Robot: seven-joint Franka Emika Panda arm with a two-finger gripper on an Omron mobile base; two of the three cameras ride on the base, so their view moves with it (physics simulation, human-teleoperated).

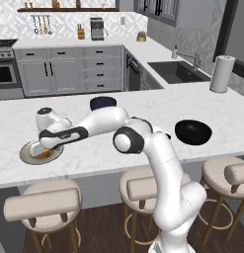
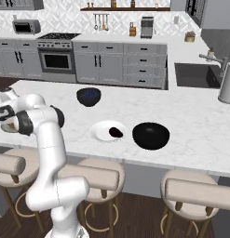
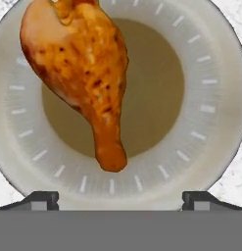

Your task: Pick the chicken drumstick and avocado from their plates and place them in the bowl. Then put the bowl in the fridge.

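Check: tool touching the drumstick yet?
Apart. In the hand view both fingertips stand wide open at the tan plate's near rim; the drumstick lies beyond them with plate showing between.

no text, label, brand, number or sign can be read anywhere in these views.

Arm (image 1: pixel 158 163) rises from the base, elbow bent high, forearm reaching out far to its left and low over the table. Wrist is pitched down, so the tool (image 3: pixel 120 198) points straight down. Jaws stand fully apart, nothing between them; both fingertips (image 3: pixel 41 200) are spread wide at the frame edges in the hand view.
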